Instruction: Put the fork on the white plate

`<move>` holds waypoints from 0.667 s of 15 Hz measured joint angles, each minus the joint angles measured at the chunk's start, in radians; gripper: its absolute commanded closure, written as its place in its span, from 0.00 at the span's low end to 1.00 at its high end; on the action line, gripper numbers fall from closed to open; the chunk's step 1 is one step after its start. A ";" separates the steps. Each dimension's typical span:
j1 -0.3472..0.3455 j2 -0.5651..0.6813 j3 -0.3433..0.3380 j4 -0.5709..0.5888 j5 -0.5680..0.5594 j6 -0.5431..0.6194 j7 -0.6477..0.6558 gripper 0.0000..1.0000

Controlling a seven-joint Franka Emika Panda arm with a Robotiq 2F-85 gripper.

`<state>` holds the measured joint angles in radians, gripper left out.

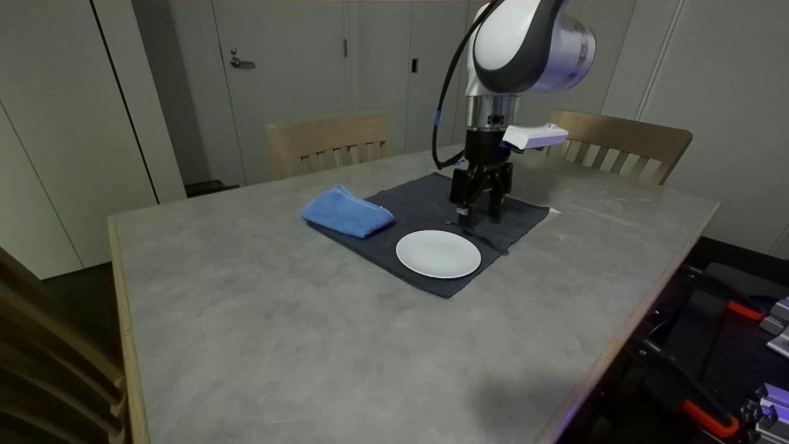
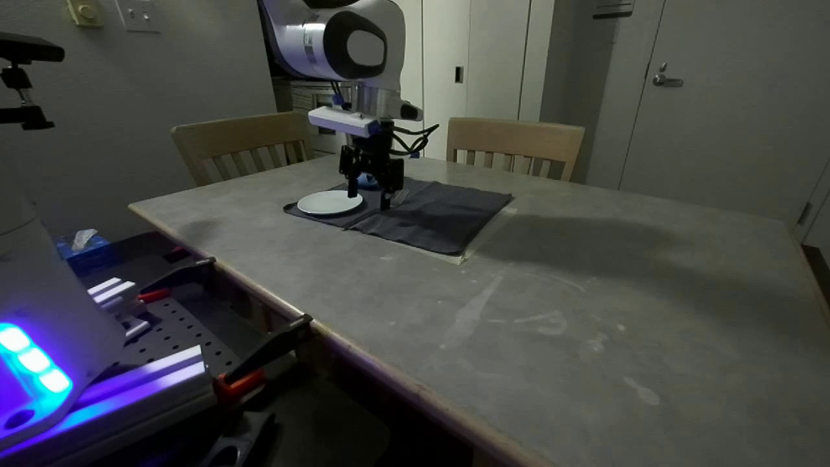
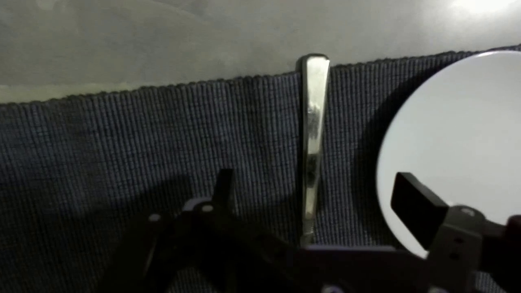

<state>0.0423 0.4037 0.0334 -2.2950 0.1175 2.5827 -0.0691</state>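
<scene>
The fork (image 3: 314,122) lies on the dark mat. In the wrist view its silver handle shows, with its end just over the mat's edge; its head is hidden behind the gripper. The handle also shows as a thin dark strip in an exterior view (image 1: 491,241). The white plate (image 3: 460,134) lies flat beside the fork; it shows in both exterior views (image 1: 438,254) (image 2: 329,202), with nothing on it. My gripper (image 3: 316,177) is open and points down above the fork, the handle between its spread fingers. One finger overlaps the plate's rim in the wrist view. It also shows in both exterior views (image 1: 479,218) (image 2: 369,200).
A folded blue cloth (image 1: 347,211) lies on the mat (image 1: 404,192) near the plate; in an exterior view the gripper partly hides the cloth (image 2: 367,182). The mat lies on a grey table (image 1: 277,320). Wooden chairs (image 1: 330,132) (image 2: 515,136) stand at the table's edges.
</scene>
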 measured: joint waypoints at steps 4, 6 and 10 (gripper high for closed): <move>0.004 0.013 0.000 0.010 -0.003 0.011 0.017 0.54; 0.006 0.021 0.000 0.016 -0.005 0.012 0.024 0.68; 0.009 0.026 0.000 0.020 -0.008 0.014 0.032 0.81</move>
<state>0.0514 0.4299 0.0334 -2.2754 0.1100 2.5967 -0.0369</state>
